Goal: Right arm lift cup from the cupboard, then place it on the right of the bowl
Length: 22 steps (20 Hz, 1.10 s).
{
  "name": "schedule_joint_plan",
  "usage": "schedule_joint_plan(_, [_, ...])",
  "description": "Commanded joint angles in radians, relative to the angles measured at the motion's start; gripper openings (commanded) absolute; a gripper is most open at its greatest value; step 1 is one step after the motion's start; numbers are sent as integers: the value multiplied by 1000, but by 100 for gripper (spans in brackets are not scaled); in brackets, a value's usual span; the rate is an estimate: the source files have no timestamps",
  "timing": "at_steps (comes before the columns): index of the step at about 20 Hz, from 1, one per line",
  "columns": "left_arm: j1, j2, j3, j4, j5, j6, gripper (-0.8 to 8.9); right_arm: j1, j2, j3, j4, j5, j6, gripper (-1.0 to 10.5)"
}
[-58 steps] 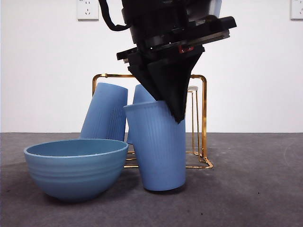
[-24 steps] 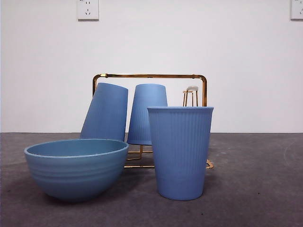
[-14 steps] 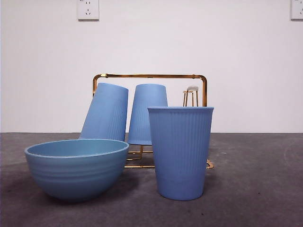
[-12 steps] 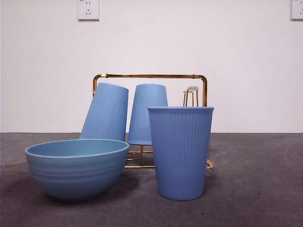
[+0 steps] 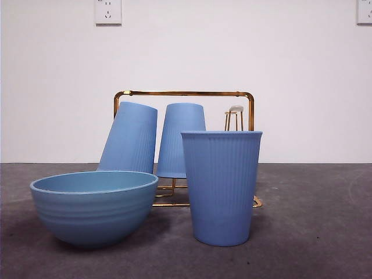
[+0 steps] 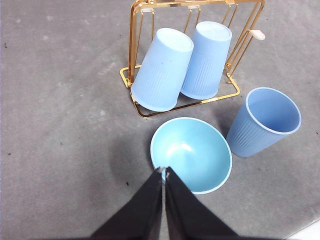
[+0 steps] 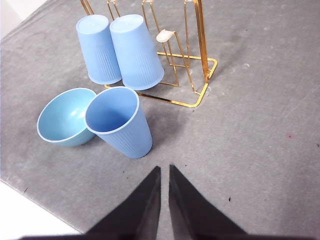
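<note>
The cup point(image 5: 222, 186) stands upright on the grey table, just to the right of the bowl point(image 5: 93, 212) and apart from it. Behind both is the gold wire cupboard point(image 5: 183, 93), with two more blue cups point(image 5: 131, 136) point(image 5: 181, 139) upside down on its pegs. No gripper shows in the front view. In the right wrist view, my right gripper point(image 7: 165, 168) hangs shut and holds nothing, well clear of the cup point(image 7: 120, 122) and the bowl point(image 7: 62, 117). My left gripper point(image 6: 164, 170) is shut above the near rim of the bowl point(image 6: 192, 152).
One bare peg with a white tip point(image 5: 236, 108) stands at the right end of the cupboard. Bare grey table stretches to the right of the cup point(image 7: 260, 130). The table's near edge point(image 7: 30, 205) runs in front of the bowl in the right wrist view.
2.4 s ago a black gripper held the cup tilted next to the bowl. The arm has since left the front view, and the cup stands upright, a little further right. Nothing on the table has moved in the last second.
</note>
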Motion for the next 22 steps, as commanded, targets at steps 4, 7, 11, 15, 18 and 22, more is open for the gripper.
schedule_joint_plan(4, [85, -21, 2, 13, 2, -3, 6, 5, -2, 10, 11, 1, -5, 25])
schedule_joint_plan(7, [318, -47, -58, 135, 18, 169, 6, 5, -2, 10, 10, 1, -5, 25])
schedule_joint_plan(11, [657, -173, -362, 609, 380, 530, 6, 5, -2, 10, 10, 1, -5, 25])
schedule_joint_plan(15, [842, -305, -639, 780, 403, 490, 6, 5, -2, 10, 10, 2, -5, 25])
schedule_joint_plan(18, [914, -373, -749, 809, 403, 486, 6, 5, -2, 10, 10, 1, -5, 25])
schedule_joint_plan(22, [986, -438, -821, 847, 402, 486, 6, 5, -2, 10, 10, 1, -5, 25])
